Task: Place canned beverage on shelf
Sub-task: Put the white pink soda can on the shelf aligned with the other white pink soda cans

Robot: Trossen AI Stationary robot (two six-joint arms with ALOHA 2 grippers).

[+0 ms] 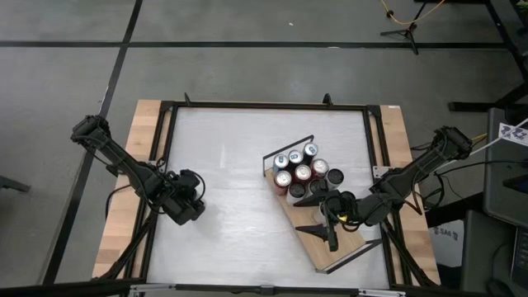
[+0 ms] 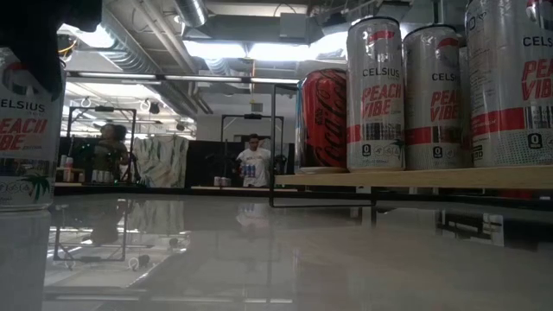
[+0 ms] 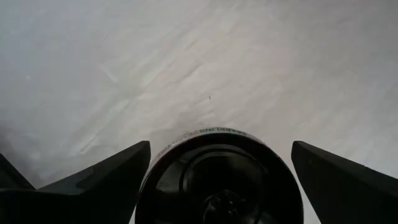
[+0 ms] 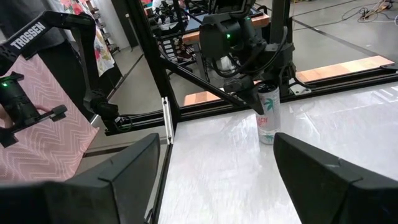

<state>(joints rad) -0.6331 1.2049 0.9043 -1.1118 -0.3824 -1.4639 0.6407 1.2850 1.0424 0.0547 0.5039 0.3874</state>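
The left end effector [image 1: 191, 208] is low over the left part of the white counter [image 1: 239, 165], and it has a canned beverage [image 4: 268, 114] between its two open fingers. In the left wrist view the dark top of this can [image 3: 219, 177] sits between the two dark fingers [image 3: 106, 180], with the bare counter surface beyond it. In the right wrist view the can appears far across the counter, upright, white with a red word and a green palm figure, and its base seems to touch the counter; the fingers of the left arm are open around its upper part. In the low view the same can [image 2: 26, 130] stands at the edge of the picture, under the dark shape of the left end effector [image 2: 39, 34].

The right end effector [image 1: 323, 224] is over the shelf [image 1: 351, 243], with its fingers spread and nothing between them. In its own wrist view the two fingers [image 4: 118, 180] are wide apart.

The shelf is a light-wood board lying diagonally on the right part of the counter, with thin black wire rails at its short ends. A group of cans [image 1: 301, 173] stands on the end of the shelf that is farther from the right end effector, touching each other in rows. In the low view these cans [image 2: 375, 95] stand upright on the board [image 2: 415, 178]; several are white with red letters and one is red [image 2: 321, 121]. The can between the left fingers is well apart from the shelf.

In the room behind, a person [image 2: 252, 162] stands far away.
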